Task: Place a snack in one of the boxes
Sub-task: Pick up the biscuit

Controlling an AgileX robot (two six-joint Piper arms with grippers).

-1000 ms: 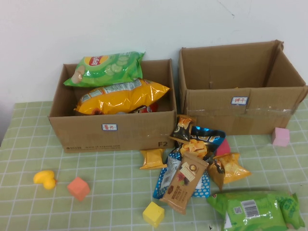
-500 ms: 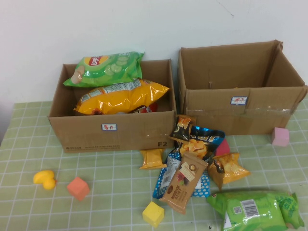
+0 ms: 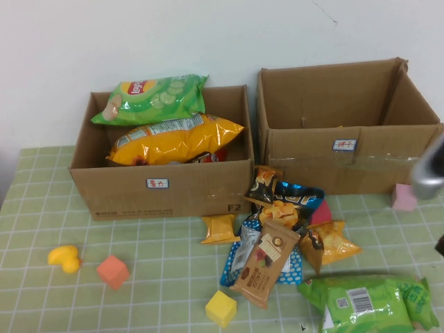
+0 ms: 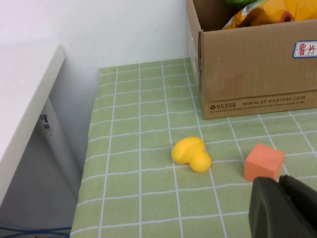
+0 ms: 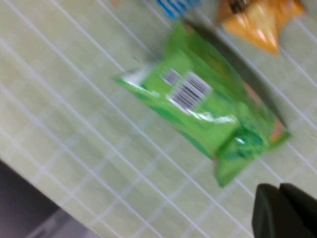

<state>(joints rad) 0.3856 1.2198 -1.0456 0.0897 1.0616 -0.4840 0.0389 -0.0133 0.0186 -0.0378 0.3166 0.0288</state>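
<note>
High view shows the right hand [image 3: 431, 173] newly entering, fingers seemingly pressed together, over the green snack bag [image 3: 368, 300]; left hand [image 4: 285, 208] parked, likewise closed.

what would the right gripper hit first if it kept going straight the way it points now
Probably the green snack bag, which lies on the table ahead of the right gripper; depth is unclear. The left gripper sits near the orange block.
</note>
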